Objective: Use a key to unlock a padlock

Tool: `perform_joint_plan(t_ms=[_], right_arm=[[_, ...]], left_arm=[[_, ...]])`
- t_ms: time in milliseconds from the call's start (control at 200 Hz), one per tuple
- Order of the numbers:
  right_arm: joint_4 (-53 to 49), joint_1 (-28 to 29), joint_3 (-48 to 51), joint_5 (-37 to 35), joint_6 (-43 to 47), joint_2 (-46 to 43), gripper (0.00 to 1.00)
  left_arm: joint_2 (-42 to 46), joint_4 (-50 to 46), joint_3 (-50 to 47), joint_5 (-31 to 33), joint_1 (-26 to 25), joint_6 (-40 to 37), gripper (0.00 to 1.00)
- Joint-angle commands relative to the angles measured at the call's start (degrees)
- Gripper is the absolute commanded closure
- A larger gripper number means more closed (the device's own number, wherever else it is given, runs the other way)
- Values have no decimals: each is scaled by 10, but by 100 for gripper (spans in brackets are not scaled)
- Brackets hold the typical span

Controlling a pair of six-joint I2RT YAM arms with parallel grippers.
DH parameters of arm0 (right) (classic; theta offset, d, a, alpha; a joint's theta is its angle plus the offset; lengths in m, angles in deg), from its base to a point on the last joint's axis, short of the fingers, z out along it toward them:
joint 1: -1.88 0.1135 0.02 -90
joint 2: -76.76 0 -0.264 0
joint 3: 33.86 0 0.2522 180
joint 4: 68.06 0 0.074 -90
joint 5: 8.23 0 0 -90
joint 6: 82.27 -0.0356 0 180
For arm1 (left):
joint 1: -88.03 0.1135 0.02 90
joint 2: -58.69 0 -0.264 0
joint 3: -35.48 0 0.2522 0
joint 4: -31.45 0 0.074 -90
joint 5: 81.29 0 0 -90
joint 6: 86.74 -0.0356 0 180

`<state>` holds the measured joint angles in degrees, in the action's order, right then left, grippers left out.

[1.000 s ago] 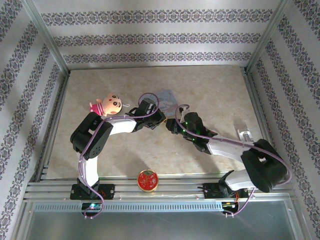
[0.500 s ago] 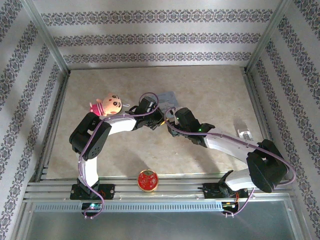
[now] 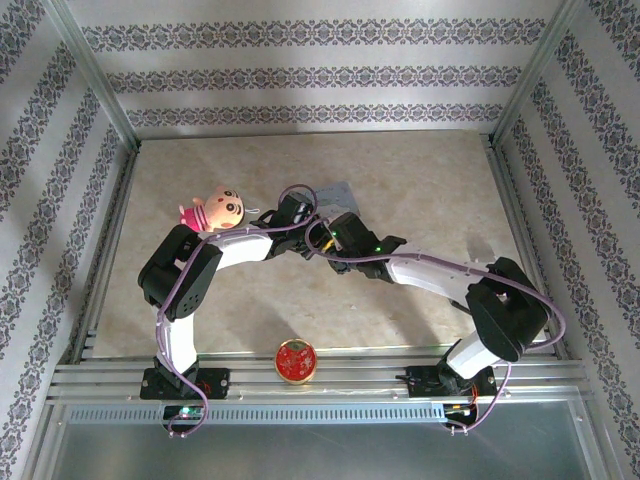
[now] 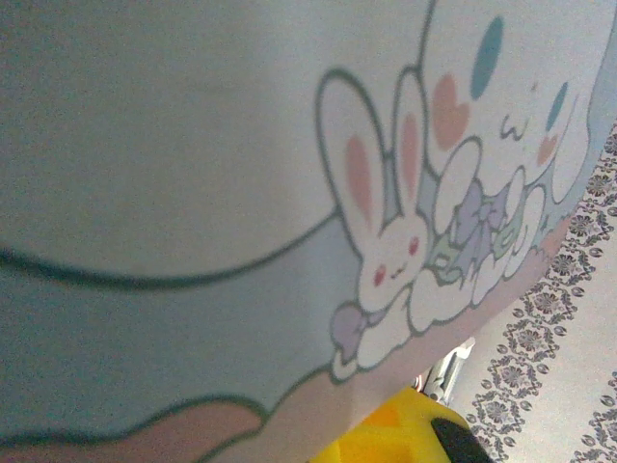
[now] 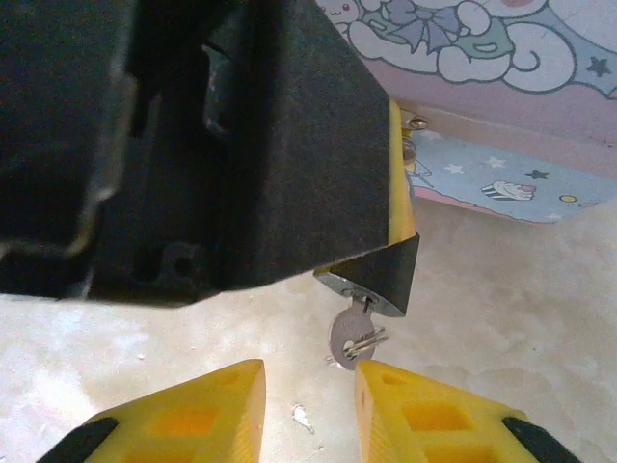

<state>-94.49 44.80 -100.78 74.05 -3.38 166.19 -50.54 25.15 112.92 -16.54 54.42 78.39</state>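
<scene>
Your left gripper (image 3: 308, 232) looks clamped on the padlock (image 5: 364, 287), whose body is mostly hidden between its pads. Your right gripper (image 5: 308, 391) is spread open, holding nothing. The key (image 5: 349, 338) is just ahead of its fingertips, already seated in the keyhole. Judged: insertion done; grasp, turn and shackle release left. The shackle is hidden.

Patterned walls (image 3: 320, 75) enclose the beige surface (image 3: 420, 170). A pastel pouch (image 5: 501, 154) lies beyond the grippers, a doll (image 3: 222, 206) left of them, a red tin (image 3: 295, 361) well behind.

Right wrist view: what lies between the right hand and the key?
Nothing: bare table separates the open right hand from the key hanging under the padlock.
</scene>
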Motion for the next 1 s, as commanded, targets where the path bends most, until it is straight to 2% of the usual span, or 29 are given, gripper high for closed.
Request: perform_joint_plan(t_ms=[0,795,995], right_arm=[[-19,6,-24,-39,12,16,69],[28,25,-35,-120,6,70,74],[52,29,-28,-133,-2,79,81]], left_arm=[[-3,-34,-2,-52,3,37,100],[-2,-21,-4,-58,3,39,100],[1,-26,-2,-58,3,34,100]])
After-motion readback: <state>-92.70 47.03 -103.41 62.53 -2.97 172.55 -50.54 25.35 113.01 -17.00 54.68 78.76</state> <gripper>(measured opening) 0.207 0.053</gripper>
